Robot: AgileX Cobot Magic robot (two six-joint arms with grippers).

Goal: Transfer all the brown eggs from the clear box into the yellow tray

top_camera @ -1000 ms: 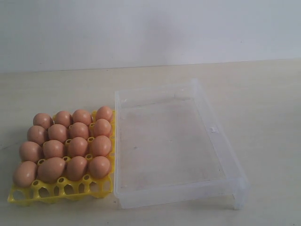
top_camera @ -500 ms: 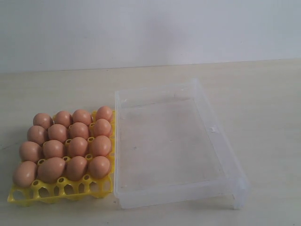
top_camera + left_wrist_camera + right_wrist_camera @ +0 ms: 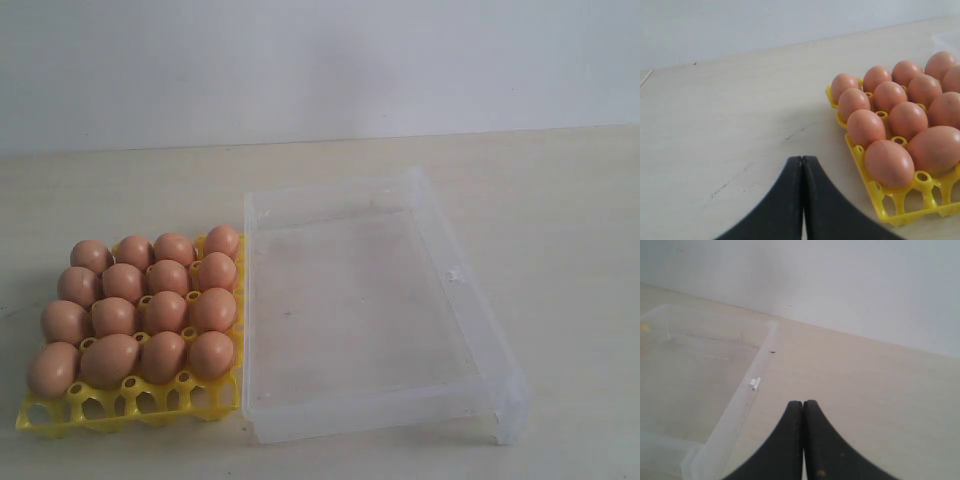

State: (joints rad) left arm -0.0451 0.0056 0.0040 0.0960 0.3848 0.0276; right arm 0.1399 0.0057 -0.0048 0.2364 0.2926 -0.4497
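Nothing has moved since the earlier frame. My left pincer (image 3: pixel 801 160) and right pincer (image 3: pixel 803 404) are pressed together, empty. Ahead of the left, brown eggs (image 3: pixel 889 162) sit in the yellow tray (image 3: pixel 879 200); ahead of the right, the clear box (image 3: pixel 747 390).

Pale table (image 3: pixel 560 220): yellow tray (image 3: pixel 125 415) touching clear box (image 3: pixel 350 320)

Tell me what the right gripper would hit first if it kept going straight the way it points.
Likely nothing near: the shut right gripper points along bare table, the clear box rim lying off to one side. Farther on is the pale wall; depth is unclear.
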